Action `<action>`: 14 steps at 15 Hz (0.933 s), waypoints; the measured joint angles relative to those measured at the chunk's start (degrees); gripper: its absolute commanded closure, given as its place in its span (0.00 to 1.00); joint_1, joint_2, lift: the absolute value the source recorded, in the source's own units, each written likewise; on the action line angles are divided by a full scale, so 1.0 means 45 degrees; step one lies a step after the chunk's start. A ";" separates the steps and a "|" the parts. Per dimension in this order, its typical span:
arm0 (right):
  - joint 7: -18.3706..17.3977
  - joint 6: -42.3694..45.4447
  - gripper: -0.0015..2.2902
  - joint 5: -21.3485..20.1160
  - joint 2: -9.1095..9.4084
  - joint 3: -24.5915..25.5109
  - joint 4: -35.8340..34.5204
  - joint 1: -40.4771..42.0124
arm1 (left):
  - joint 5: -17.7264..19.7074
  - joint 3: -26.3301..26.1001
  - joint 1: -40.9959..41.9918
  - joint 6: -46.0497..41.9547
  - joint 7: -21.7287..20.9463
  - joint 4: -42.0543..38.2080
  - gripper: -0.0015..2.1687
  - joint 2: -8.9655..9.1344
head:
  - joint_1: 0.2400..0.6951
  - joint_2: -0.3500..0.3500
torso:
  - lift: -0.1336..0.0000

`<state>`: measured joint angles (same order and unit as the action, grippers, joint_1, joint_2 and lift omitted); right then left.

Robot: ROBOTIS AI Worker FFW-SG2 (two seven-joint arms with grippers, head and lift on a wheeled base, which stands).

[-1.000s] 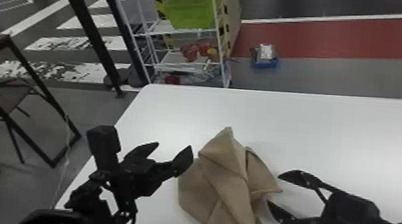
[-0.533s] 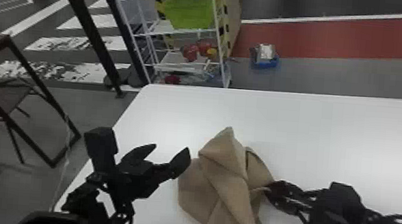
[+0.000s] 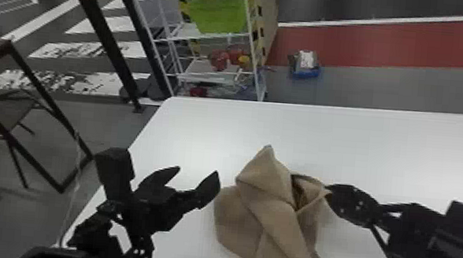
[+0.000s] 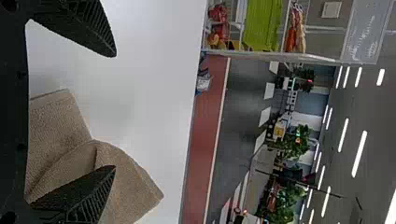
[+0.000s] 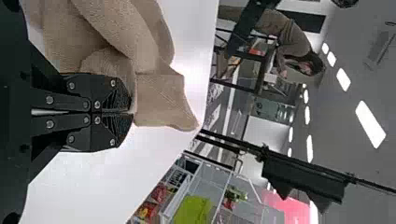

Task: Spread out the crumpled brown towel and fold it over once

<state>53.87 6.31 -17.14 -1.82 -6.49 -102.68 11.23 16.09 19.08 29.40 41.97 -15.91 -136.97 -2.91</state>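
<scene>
The white bench (image 3: 418, 153) fills much of the head view's middle and right. At its lower centre lies the crumpled towel (image 3: 275, 220). Lower right, the right gripper (image 3: 329, 189) pinches the towel's edge; lower left, the left gripper (image 3: 198, 171) has fingers spread, near the towel.

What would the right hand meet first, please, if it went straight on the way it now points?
The brown towel: its edge is at the closed tips of the right hand, and its folds seem to lie next in line, though the hand's height over them is unclear.
</scene>
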 measured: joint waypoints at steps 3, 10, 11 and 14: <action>-0.0155 -0.0915 0.88 0.1518 0.0013 0.0913 -0.1777 0.0469 | -0.0049 -0.0044 0.0102 0.0000 0.0001 -0.0110 0.01 0.0014 | 1.00 0.99 | 0.08; -0.1927 -0.3370 0.88 0.4095 0.0060 0.5246 -0.2355 -0.0071 | -0.0182 -0.0276 0.0166 -0.0005 0.0000 -0.0125 0.01 -0.0002 | 1.00 0.59 | 0.08; -0.2339 -0.3601 0.87 0.4176 0.0042 0.6127 -0.1334 -0.0592 | -0.0225 -0.0336 0.0166 -0.0020 0.0000 -0.0121 0.01 -0.0011 | 1.00 0.51 | 0.08; -0.3945 -0.3496 0.10 0.3668 -0.0572 0.7485 0.1881 -0.2032 | -0.0419 -0.0539 0.0167 -0.0032 0.0000 -0.0109 0.01 -0.0032 | 1.00 0.34 | 0.08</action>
<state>36.11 -9.42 -0.64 -4.40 27.19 -94.22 2.08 14.21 16.65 30.15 41.83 -15.91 -137.46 -3.05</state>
